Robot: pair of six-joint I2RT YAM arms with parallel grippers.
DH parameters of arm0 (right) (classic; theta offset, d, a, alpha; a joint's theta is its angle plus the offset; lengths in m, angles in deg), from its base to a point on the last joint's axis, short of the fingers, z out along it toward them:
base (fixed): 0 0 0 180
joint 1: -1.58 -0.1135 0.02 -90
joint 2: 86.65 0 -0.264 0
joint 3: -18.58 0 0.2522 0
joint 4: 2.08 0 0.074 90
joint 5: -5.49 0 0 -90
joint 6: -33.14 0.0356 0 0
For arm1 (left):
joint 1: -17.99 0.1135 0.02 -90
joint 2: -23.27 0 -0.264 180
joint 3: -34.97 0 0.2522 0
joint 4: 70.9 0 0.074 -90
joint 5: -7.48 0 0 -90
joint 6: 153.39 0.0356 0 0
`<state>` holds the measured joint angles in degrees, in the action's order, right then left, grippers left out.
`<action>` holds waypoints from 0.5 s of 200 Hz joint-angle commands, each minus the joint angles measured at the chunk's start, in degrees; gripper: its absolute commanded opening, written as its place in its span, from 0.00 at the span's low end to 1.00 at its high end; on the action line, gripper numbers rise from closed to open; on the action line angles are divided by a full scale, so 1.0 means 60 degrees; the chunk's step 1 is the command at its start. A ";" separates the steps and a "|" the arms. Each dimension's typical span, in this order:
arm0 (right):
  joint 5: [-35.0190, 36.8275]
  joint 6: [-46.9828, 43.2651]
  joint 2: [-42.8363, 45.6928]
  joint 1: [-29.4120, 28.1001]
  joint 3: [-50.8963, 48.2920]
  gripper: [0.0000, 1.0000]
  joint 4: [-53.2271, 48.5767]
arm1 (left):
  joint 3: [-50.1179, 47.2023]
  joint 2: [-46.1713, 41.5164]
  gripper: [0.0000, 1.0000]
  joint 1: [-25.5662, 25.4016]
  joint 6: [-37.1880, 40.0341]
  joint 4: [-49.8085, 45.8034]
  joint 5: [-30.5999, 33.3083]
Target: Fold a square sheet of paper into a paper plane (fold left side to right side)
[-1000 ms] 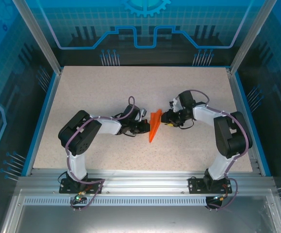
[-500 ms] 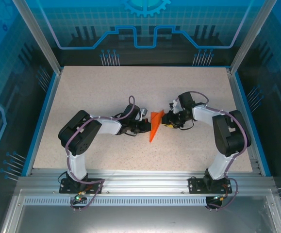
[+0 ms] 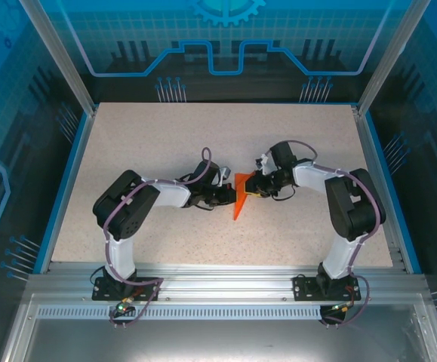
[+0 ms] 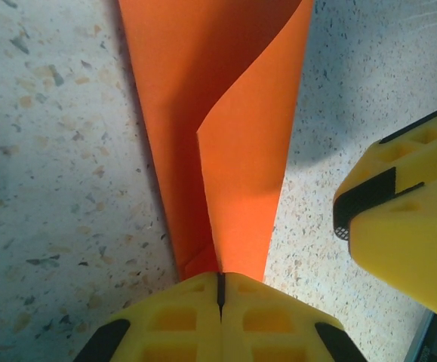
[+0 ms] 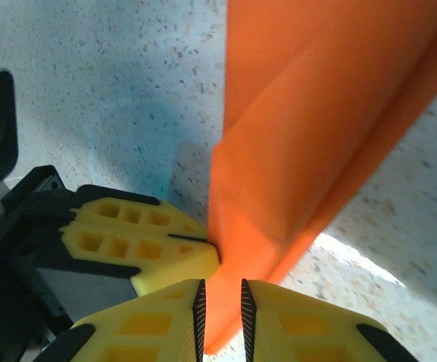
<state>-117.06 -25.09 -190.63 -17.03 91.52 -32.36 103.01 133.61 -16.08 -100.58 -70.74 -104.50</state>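
Although the paper plane (image 3: 240,197) already shows a slim, pointed shape with a centre crease, you are not finished: one flap curls up, unflattened. It sits mid worktop (image 3: 165,136), between your arms. Your left gripper (image 4: 220,283) has its fingers pressed together partway along one edge. Your right gripper (image 5: 222,290) has its fingers narrowly parted around the opposite edge, not clearly clamping. Closing and creasing the left-to-right fold seems to remain.

Paper plane (image 4: 241,151) is made of thin, smooth matt paper; table (image 4: 52,151) is finished matt & speckled; left gripper (image 4: 220,280) is moulded in matt plastic.
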 commanded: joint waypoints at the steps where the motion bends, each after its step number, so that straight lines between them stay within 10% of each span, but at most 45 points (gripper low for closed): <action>1: -0.0041 0.0155 -0.0421 -0.0171 0.0460 0.21 0.0112 | 0.0225 0.0213 0.03 -0.0005 0.0126 -0.0372 -0.0095; 100: 0.0157 -0.0085 -0.0957 -0.0194 0.0864 0.21 -0.0077 | 0.0401 0.0401 0.03 -0.0008 0.0173 -0.0588 -0.0131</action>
<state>-116.54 -24.74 -195.05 -17.51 94.99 -31.77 104.23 134.88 -16.08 -100.58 -72.34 -104.52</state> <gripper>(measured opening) 0.212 0.066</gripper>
